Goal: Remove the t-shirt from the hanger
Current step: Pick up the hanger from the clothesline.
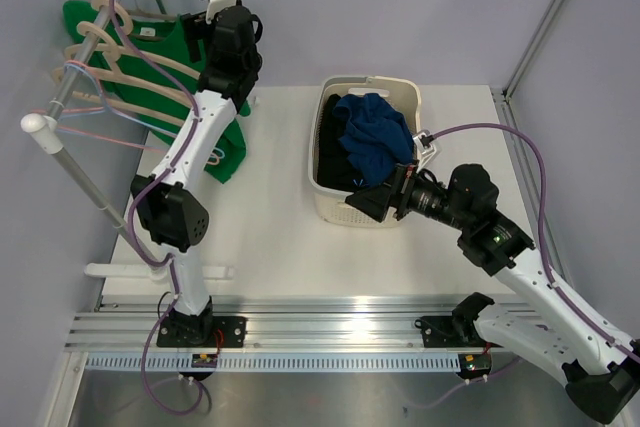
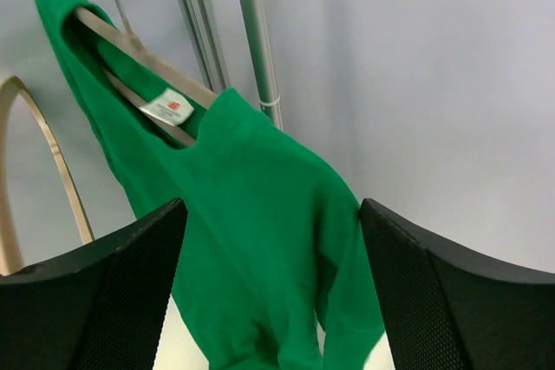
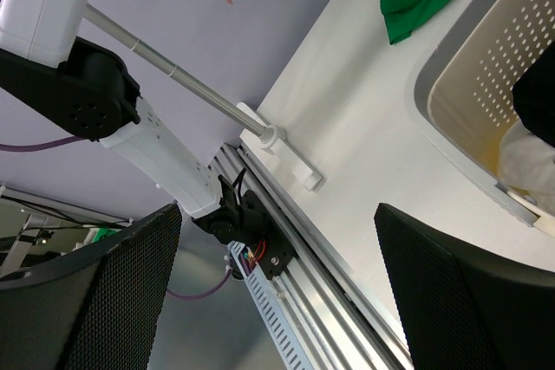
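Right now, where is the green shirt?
In the top view the shirt hangs on a hanger at the far left, on the rack, with the left hand right in front of it.

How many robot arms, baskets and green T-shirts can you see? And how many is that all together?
Robot arms: 2 (left arm, right arm)
Baskets: 1
Green T-shirts: 1
Total: 4
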Motion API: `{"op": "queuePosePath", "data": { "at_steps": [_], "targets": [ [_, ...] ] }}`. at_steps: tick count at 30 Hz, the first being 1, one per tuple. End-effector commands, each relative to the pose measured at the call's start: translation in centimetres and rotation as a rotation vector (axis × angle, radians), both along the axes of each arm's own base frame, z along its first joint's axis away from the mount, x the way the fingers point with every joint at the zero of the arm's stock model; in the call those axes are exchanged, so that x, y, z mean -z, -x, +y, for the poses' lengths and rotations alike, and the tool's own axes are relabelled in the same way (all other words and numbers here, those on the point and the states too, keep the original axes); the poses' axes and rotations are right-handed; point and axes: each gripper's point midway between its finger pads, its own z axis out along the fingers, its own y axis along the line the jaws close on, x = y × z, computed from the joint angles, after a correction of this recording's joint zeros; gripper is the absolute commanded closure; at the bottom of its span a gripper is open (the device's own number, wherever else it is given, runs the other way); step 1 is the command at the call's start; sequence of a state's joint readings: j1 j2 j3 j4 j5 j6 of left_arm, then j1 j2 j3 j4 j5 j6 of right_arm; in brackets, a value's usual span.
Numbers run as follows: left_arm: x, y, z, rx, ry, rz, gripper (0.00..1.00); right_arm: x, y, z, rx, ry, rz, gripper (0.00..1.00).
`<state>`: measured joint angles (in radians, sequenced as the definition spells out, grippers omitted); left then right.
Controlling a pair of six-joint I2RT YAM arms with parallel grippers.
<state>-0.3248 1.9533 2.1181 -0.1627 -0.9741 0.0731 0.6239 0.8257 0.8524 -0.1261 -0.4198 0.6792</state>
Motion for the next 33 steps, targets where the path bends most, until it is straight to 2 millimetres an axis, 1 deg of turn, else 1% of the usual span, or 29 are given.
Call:
{"op": "queuePosePath", "data": {
  "at_steps": [1, 5, 9, 10, 11, 12, 13, 14, 15, 16, 18, 22, 23, 26, 29, 30, 33],
  "targets": [
    [-0.6, 0.9, 1.2, -0.048, 0.034, -0.049, 0.19, -2.3, 0.3, -0.2, 0.012, -0.015, -0.077, 0.01],
    [-0.6, 1.6, 1.6, -0.07, 0.039, -0.049, 0.2, -2.1, 0.2, -0.1, 0.012, -0.007, -0.075, 0.01],
    [-2.0, 3.0, 2.3, -0.094, 0.036, -0.066, 0.2, -2.2, 0.4, 0.1, -0.001, -0.003, -0.079, 0.0],
    [-2.2, 3.2, 2.3, -0.093, 0.036, -0.075, 0.2, -2.2, 0.4, 0.2, -0.001, 0.0, -0.082, 0.01],
    [-2.9, 2.9, 1.8, -0.047, 0.044, -0.103, 0.17, -2.2, 0.4, 0.2, 0.0, 0.0, -0.083, 0.01],
    [-3.3, 2.9, 1.6, -0.023, 0.045, -0.121, 0.15, -2.1, 0.4, 0.1, 0.003, 0.002, -0.082, 0.0],
    [-3.6, 3.3, 1.6, -0.007, 0.053, -0.138, 0.12, -2.1, 0.4, 0.2, 0.0, 0.004, -0.085, 0.01],
    [-4.0, 3.2, 1.2, 0.021, 0.063, -0.161, 0.09, -2.1, 0.4, 0.3, -0.002, 0.004, -0.082, 0.01],
    [-4.2, 3.1, 1.0, 0.042, 0.058, -0.164, 0.08, -2.2, 0.5, 0.2, -0.002, 0.003, -0.083, 0.0],
    [-5.0, 2.9, 0.8, 0.056, 0.057, -0.186, 0.06, -2.1, 0.5, 0.3, -0.003, 0.005, -0.083, 0.01],
    [-5.3, 2.7, 1.0, 0.037, 0.036, -0.177, 0.05, -2.0, 0.5, 0.4, -0.007, 0.006, -0.081, 0.01],
    [-4.5, 1.6, 1.1, 0.008, 0.014, -0.159, 0.04, -2.1, 0.7, 0.5, -0.02, 0.004, -0.081, 0.0],
    [-3.7, 1.2, 0.9, 0.022, 0.013, -0.148, 0.04, -2.2, 0.9, 0.6, -0.026, 0.0, -0.08, 0.01],
    [-2.6, 1.1, 1.1, 0.0, 0.015, -0.151, 0.04, -2.5, 1.3, 0.5, -0.035, -0.004, -0.091, 0.0],
    [-2.3, 1.0, 1.4, -0.023, 0.01, -0.144, 0.09, -2.7, 1.2, 0.3, -0.022, -0.003, -0.101, 0.0],
    [-2.5, 1.0, 1.6, -0.03, 0.004, -0.143, 0.1, -2.6, 1.3, 0.4, -0.026, -0.003, -0.098, 0.0],
    [-2.3, 0.9, 2.0, -0.048, -0.012, -0.129, 0.1, -2.6, 1.5, 0.5, -0.037, -0.002, -0.098, 0.0]
  ]
}}
